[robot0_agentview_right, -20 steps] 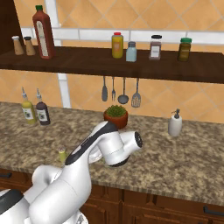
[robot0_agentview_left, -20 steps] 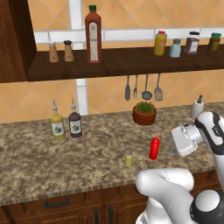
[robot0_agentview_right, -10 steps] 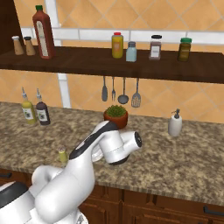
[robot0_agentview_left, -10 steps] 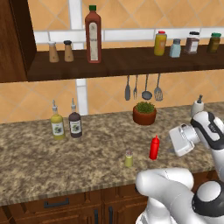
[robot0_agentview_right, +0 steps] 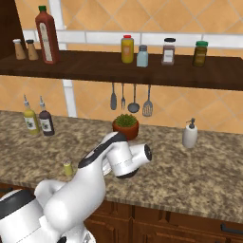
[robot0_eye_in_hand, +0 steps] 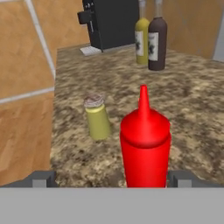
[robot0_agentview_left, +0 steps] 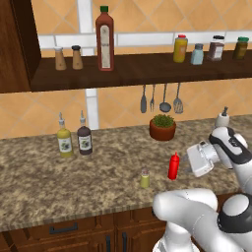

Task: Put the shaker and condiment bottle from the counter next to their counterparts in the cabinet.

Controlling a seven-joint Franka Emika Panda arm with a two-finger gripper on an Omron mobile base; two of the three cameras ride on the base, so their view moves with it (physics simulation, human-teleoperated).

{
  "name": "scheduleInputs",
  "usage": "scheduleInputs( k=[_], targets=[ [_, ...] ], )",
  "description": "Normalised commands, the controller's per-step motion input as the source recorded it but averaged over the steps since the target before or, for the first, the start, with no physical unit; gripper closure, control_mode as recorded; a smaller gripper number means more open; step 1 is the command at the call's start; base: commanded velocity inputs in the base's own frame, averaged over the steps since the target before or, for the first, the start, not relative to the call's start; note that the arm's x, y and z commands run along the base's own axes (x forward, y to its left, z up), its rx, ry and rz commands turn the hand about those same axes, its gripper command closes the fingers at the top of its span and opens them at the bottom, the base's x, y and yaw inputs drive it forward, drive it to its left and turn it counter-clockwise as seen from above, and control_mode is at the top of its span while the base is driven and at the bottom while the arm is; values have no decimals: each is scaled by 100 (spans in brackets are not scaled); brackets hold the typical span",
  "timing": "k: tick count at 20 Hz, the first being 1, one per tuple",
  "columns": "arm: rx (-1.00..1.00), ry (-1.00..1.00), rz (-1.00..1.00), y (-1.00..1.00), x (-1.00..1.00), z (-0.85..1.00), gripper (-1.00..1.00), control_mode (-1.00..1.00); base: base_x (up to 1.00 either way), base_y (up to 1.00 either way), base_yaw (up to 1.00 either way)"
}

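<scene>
Presently, left base view: you have the condiment bottle [robot0_agentview_left: 173, 166] upright at centre right of the frame on the counter [robot0_agentview_left: 59, 182], nozzle up, long axis vertical; the shaker [robot0_agentview_left: 144, 178] stands just beside it, lower and to its left, apart from it; the gripper [robot0_agentview_left: 189, 164] sits immediately right of the red bottle, its white hand turned sideways toward it, forearm bending down from the right edge; the cabinet [robot0_agentview_left: 142, 71] runs across the upper frame, carrying the tall dark red bottle [robot0_agentview_left: 104, 39] and two brown shakers [robot0_agentview_left: 68, 57].

Right base view: you see the shaker [robot0_agentview_right: 68, 168] at lower left, upright, beside the white forearm that crosses the lower middle; the wrist is levelled low over the worktop.

Hand view: the condiment bottle [robot0_eye_in_hand: 145, 144] fills the lower centre, upright, standing between the two finger tips [robot0_eye_in_hand: 40, 179] at the bottom corners, touching neither as far as you can tell; jaws spread wide, holding nothing; the shaker [robot0_eye_in_hand: 97, 117] lies beyond it, to the left; judged, a short advance and a squeeze across the bottle's body is what remains.
</scene>
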Motion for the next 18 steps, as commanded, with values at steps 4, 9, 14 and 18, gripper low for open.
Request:
scheduleInputs(
  k=[4, 9, 14, 18],
  targets=[
    [0, 0, 0, 2, 16, -16, -100, -100, 0, 0, 0],
    [2, 0, 0, 0, 15, -12, -100, -100, 0, 0, 0],
    [4, 0, 0, 0, 16, -10, -100, -100, 0, 0, 0],
    [6, 0, 0, 0, 14, -11, -100, -100, 0, 0, 0]
  ],
)
